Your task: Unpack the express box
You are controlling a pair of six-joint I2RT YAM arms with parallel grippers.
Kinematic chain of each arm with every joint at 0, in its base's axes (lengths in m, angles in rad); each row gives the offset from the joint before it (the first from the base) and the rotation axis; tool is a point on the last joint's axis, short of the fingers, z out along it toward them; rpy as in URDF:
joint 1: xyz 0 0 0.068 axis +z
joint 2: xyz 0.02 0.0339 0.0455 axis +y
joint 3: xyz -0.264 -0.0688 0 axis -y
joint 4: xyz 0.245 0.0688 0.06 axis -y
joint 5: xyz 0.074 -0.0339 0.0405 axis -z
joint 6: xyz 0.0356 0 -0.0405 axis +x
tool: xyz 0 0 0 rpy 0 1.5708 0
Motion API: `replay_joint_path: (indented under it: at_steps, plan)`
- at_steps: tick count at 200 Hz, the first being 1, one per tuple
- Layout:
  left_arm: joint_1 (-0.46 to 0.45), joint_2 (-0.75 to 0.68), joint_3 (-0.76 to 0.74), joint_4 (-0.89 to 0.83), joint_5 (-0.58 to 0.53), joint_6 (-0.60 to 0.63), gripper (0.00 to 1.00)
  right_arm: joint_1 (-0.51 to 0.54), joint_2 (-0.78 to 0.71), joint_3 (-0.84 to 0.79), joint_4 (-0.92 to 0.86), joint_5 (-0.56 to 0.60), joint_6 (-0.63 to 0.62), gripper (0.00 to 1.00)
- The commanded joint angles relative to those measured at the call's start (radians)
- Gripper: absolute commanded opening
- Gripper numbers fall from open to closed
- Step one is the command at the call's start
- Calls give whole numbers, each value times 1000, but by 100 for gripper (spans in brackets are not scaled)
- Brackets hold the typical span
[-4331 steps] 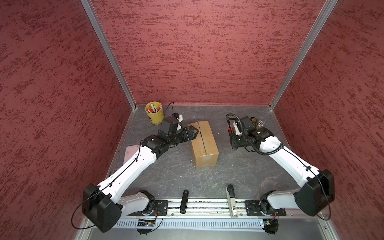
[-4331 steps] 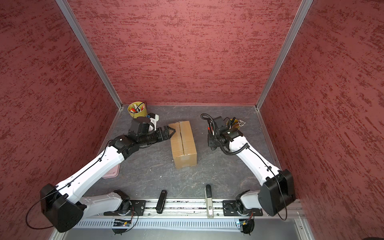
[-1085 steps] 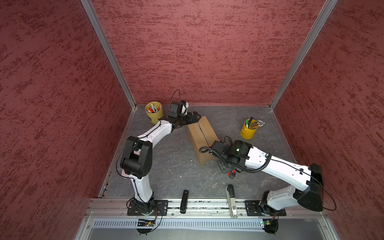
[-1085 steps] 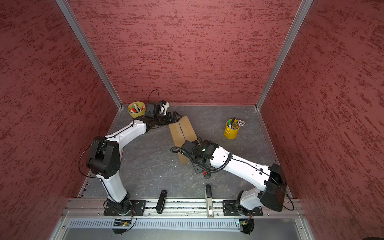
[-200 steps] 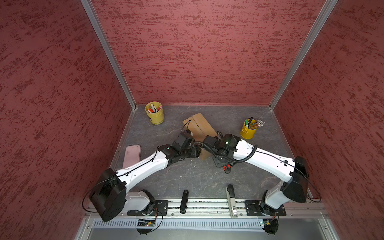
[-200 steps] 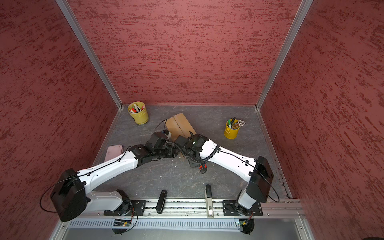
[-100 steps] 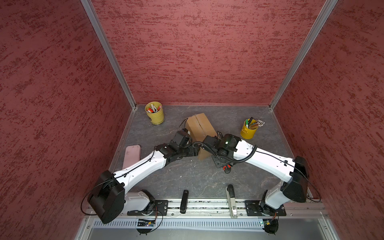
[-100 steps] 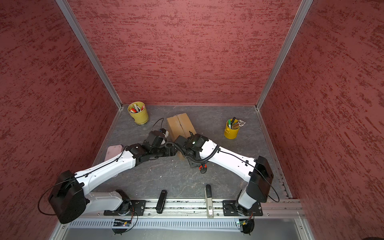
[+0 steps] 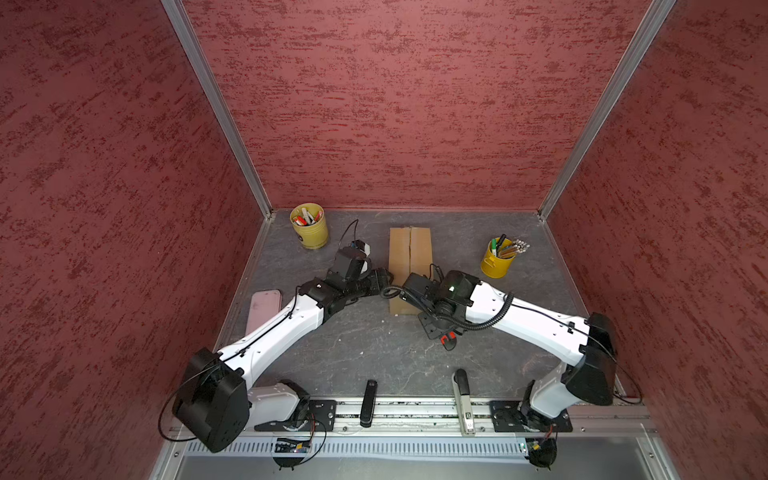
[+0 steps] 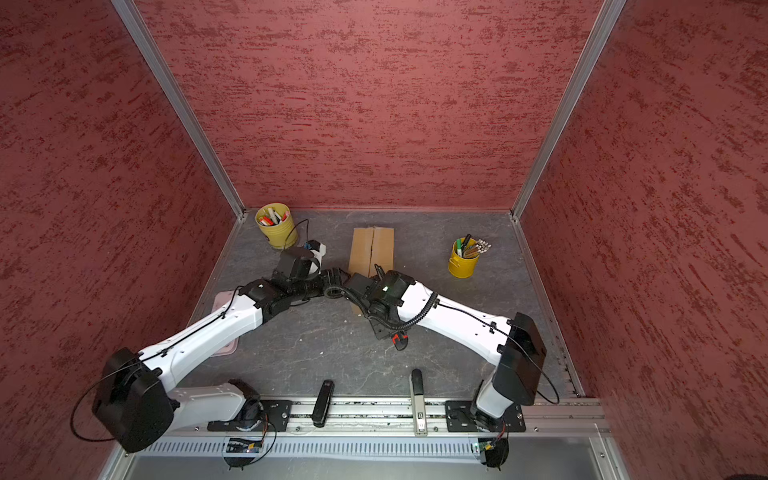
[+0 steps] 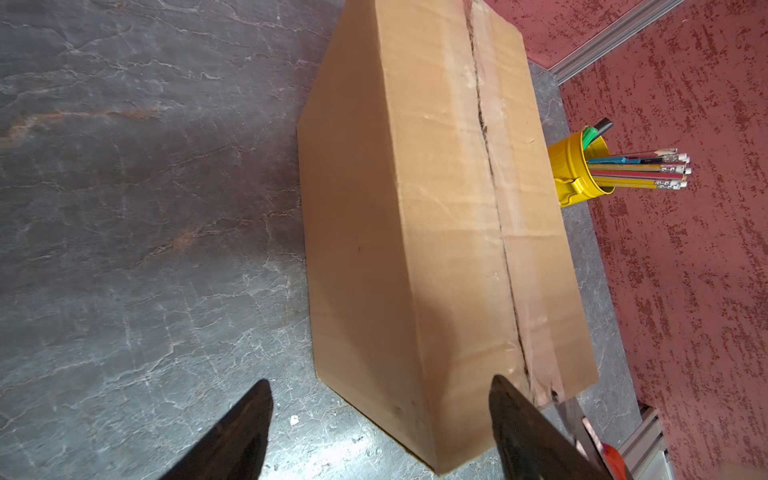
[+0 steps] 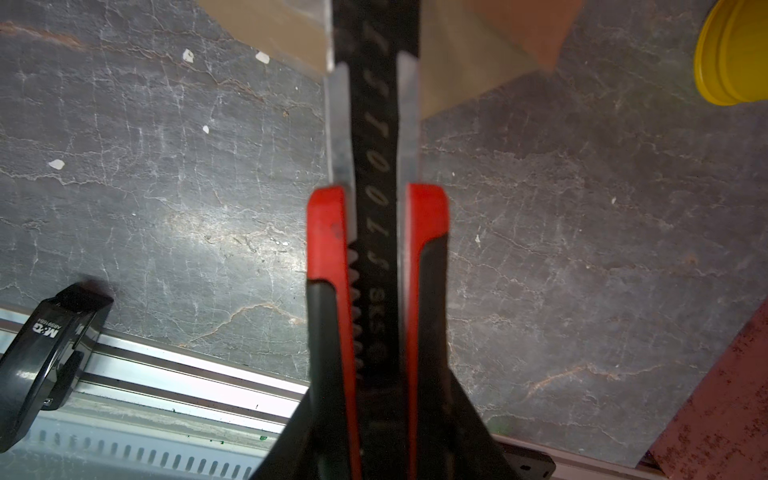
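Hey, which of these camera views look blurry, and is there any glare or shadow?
Right wrist view: the utility knife is soft nearest the lens, the express box and yellow cup behind it blurred, a glare patch on the table. Left wrist view: box sharp, casting a soft shadow; left gripper fingers dark and blurred. Both top views: even light, corner posts splayed by the wide lens.

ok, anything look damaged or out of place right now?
The express box has a ragged split along its taped centre seam, with tape frayed at the end nearest the left end effector. Small white flecks lie on the table by that end. Nothing spilled.
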Motion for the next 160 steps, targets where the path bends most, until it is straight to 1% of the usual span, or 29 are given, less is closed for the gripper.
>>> replay_joint_path:
  at_steps: [1,17,38,69,118,160]
  plan:
    - [30,2,6,13,19,29,80,9,8,4,13,-15,-6,0]
    - [48,20,11,27,21,39,78,9,11,14,-4,-6,-1,0]
    - [67,48,17,44,24,49,68,9,17,33,-38,17,10,0]
    - [77,84,16,82,40,49,60,9,33,63,-98,60,36,0]
    - [71,140,14,156,84,34,57,3,32,86,-106,69,49,0]
    - [45,163,21,184,100,18,56,-4,42,92,-96,59,40,0]
